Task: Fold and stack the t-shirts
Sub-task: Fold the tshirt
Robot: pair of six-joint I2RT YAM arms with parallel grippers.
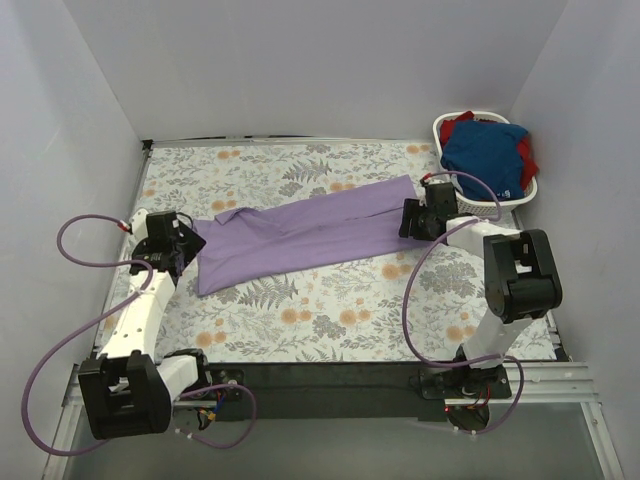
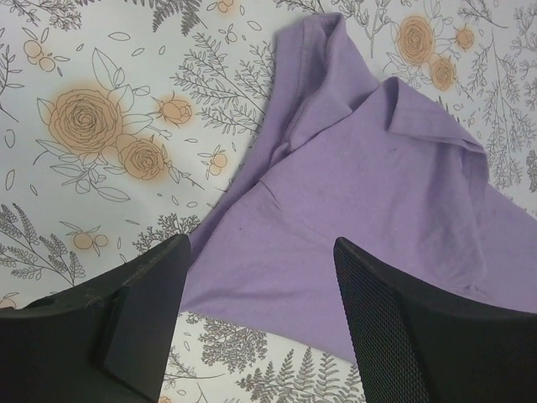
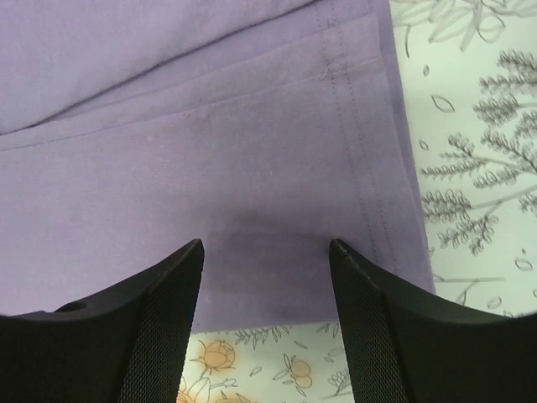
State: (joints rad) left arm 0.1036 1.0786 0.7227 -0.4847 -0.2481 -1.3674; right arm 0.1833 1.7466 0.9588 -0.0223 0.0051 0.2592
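The lavender t-shirt point(image 1: 300, 233) lies folded lengthwise in a long band across the floral tablecloth. My left gripper point(image 1: 187, 243) is open well above the shirt's left end point(image 2: 352, 193), with nothing between its fingers point(image 2: 151, 294). My right gripper point(image 1: 412, 218) is open over the shirt's right hemmed end point(image 3: 277, 151), fingers point(image 3: 168, 311) astride the near edge. The royal-blue shirt point(image 1: 485, 155) and the red shirt point(image 1: 527, 155) sit bunched in the white basket.
The white laundry basket point(image 1: 520, 197) stands at the back right corner. The floral cloth point(image 1: 330, 310) covers the table. White walls close in the left, back and right sides. Purple cables loop beside both arms.
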